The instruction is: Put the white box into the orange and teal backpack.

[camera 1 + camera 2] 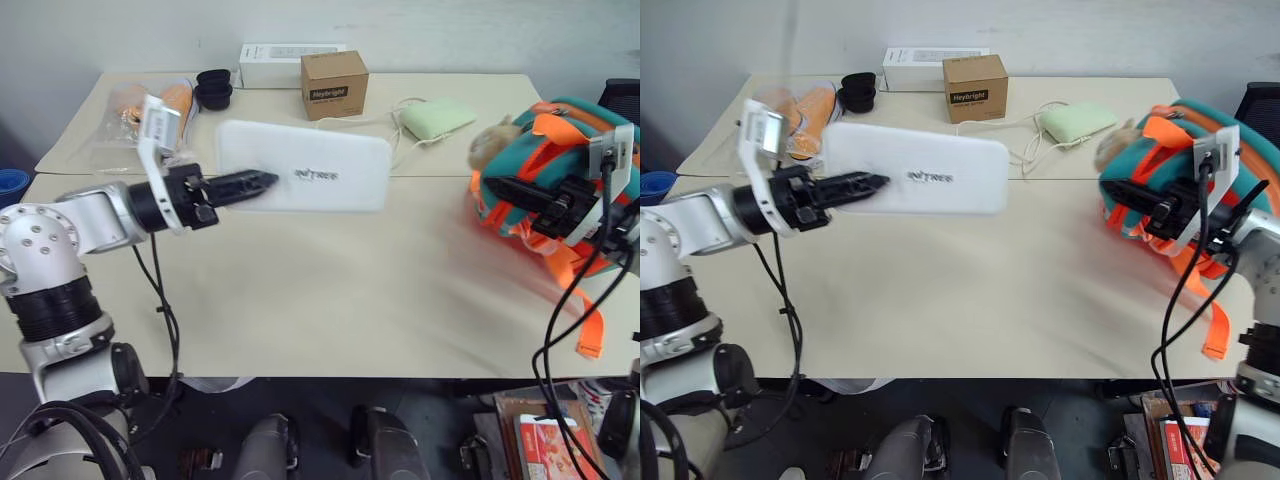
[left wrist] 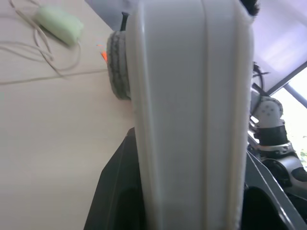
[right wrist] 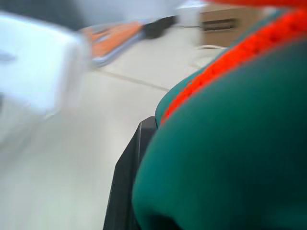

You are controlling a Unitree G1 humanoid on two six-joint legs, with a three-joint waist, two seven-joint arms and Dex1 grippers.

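Two grippers and two task items on one beige table [image 1: 330,300]. Item one: the white box [image 1: 320,170], flat, glossy, rounded at the corners, with small dark lettering on its broad face; it is held off the tabletop, long axis roughly level, broad face toward the head camera. The left gripper [image 1: 250,185] is clamped on the box's left end, its black fingers closed across the case; in the left wrist view the box's narrow edge [image 2: 192,115] runs straight away from the camera between the two dark fingers. Item two: the orange and teal backpack [image 1: 560,160], at the table's right side, teal shell with orange straps, one orange strap trailing over the table's near right edge, a tan plush head [image 1: 492,143] on its left flank. The right gripper [image 1: 510,192] sits against the backpack's left front, fingers pressed into the teal and orange fabric and closed on it; the right wrist view shows teal fabric [image 3: 230,158] with an orange strap running up and right from just beyond one dark finger's tip. Box and backpack are well apart. Other stock at the rear: a brown cardboard cube [image 1: 334,84], a long white carton [image 1: 285,62], a pale green pouch [image 1: 436,116] with a cord, black cups [image 1: 214,88], and clear-bagged orange goods [image 1: 150,110].
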